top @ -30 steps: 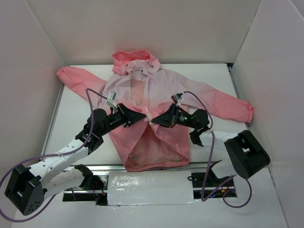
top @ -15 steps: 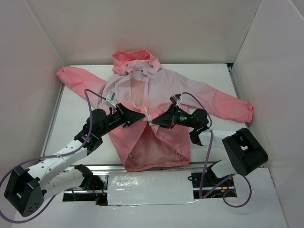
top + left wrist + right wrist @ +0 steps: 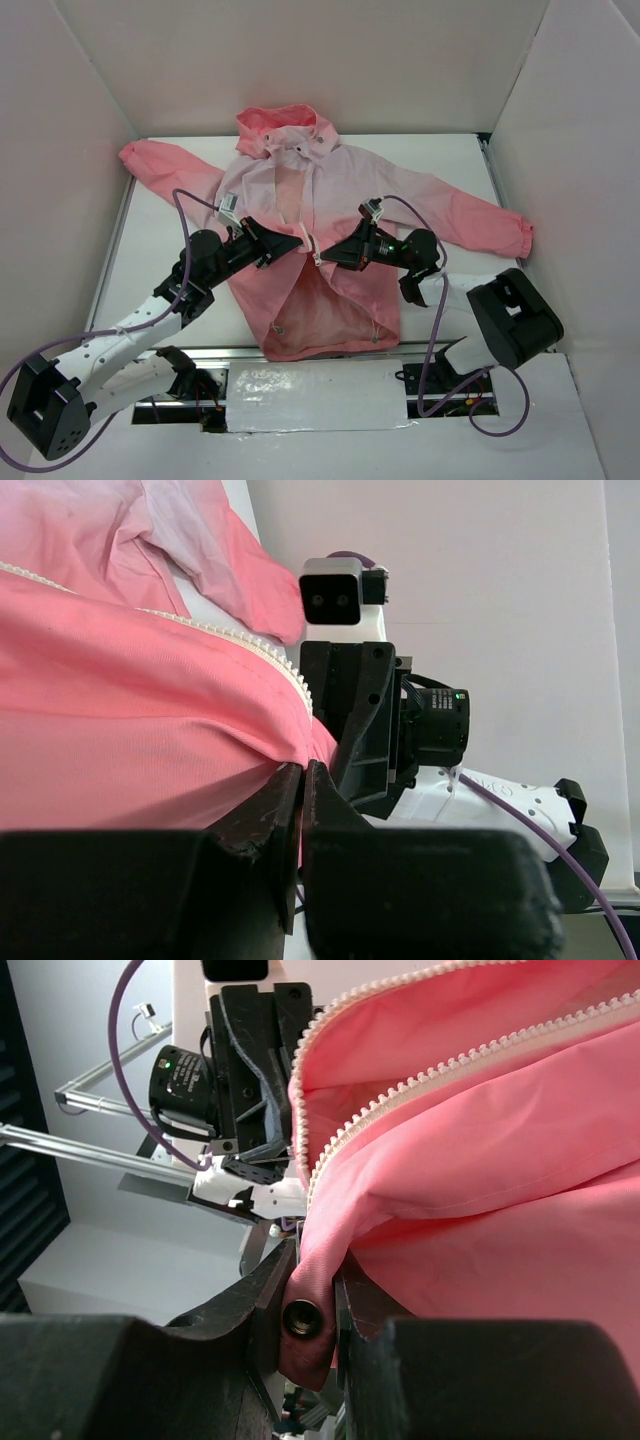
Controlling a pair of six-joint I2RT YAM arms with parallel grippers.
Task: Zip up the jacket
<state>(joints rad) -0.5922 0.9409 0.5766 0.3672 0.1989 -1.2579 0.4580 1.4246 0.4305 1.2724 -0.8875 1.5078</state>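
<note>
Since a second ago your left gripper (image 3: 297, 240) has barely moved; little else has shifted. You have a white table (image 3: 160, 250) boxed by white walls (image 3: 300, 60). The jacket (image 3: 345, 190) lies flat at its centre, long axis near-to-far, hood at the far wall, sleeves spread sideways. Both tools are clamped on its front edges: the left on pink cloth, the right gripper (image 3: 328, 257) on a corner bearing a snap (image 3: 300, 1317). The zipper (image 3: 400, 1075) teeth gape apart; you cannot make out the slider.
</note>
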